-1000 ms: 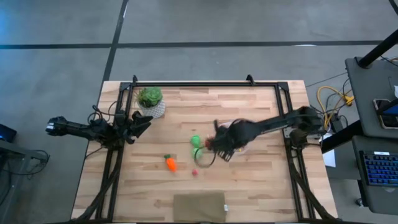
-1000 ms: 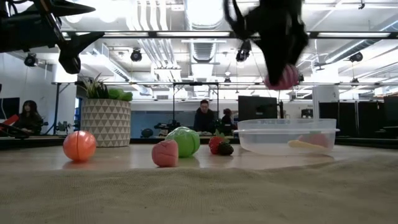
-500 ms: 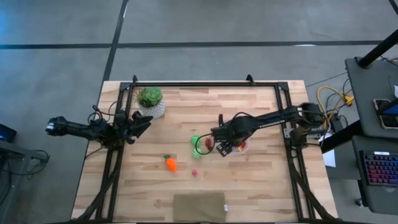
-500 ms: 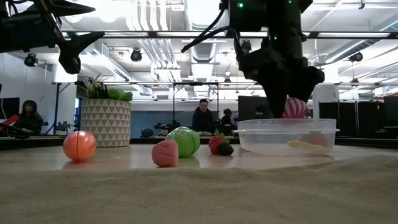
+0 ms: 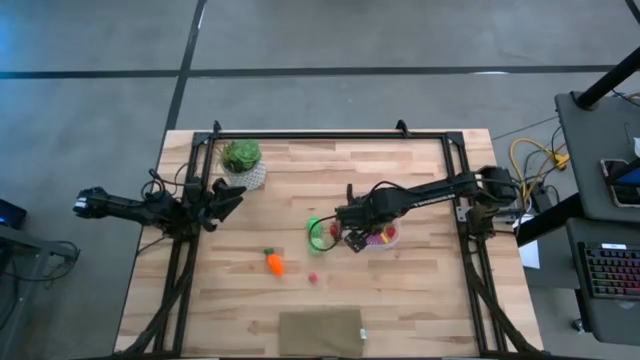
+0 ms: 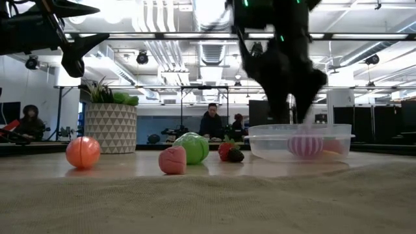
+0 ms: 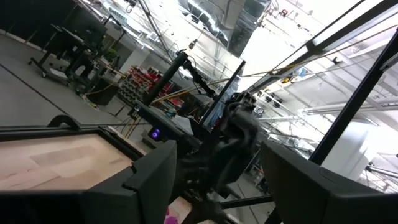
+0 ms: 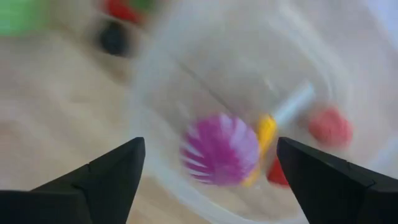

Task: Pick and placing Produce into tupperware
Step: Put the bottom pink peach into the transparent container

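Note:
My right gripper (image 5: 352,232) (image 6: 291,107) (image 8: 209,147) hangs open just above the tupperware (image 5: 383,240) (image 6: 300,137) (image 8: 163,93), a round clear container on the table's right half. The magenta bunch (image 6: 304,145) (image 8: 221,149) lies on the container's floor beside a yellow piece (image 8: 264,134) and red pieces (image 8: 329,127). Out on the table lie two green balls (image 5: 316,234) (image 6: 193,147), the orange carrot (image 5: 274,263) (image 6: 83,152) and a small red piece (image 5: 313,277) (image 6: 172,160). My left gripper (image 5: 236,194) (image 7: 217,186) waits open near the left edge.
A white pot with a leafy plant (image 5: 243,165) (image 6: 110,127) stands at the far left, close to my left gripper. A beige cloth (image 5: 320,332) lies at the near edge. A dark and red piece (image 6: 229,153) sits just left of the tupperware. People sit in the room behind.
My right gripper came down over the tupperware with the magenta bunch and let it go. The bunch, first held high above the rim, then at rim height, now lies on the container's floor. My left arm kept still.

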Robot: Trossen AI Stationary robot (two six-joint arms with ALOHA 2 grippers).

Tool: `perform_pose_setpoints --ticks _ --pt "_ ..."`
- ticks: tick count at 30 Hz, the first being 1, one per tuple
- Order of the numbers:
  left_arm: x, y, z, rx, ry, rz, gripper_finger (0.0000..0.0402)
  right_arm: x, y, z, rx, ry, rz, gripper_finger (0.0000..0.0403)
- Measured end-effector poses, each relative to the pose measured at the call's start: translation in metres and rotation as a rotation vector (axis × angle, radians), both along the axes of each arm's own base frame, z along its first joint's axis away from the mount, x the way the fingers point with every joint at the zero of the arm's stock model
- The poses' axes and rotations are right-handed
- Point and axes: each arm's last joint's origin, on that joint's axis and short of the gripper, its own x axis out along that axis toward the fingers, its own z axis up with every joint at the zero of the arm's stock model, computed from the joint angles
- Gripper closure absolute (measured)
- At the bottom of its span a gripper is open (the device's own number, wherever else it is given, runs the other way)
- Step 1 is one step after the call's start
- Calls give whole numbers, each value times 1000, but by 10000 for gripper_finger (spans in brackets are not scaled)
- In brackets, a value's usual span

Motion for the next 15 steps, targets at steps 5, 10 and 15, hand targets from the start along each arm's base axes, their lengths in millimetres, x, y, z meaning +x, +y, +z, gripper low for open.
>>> perform_pose_setpoints --ticks 5,10,15 --pt "0 0 0 0 0 0 183 24 30 33 -65 -164 380 53" --pt "0 0 0 0 0 1 183 46 63 33 -123 -204 643 73" --pt "0 0 -1 1 9 0 183 73 85 4 -132 -162 764 76"
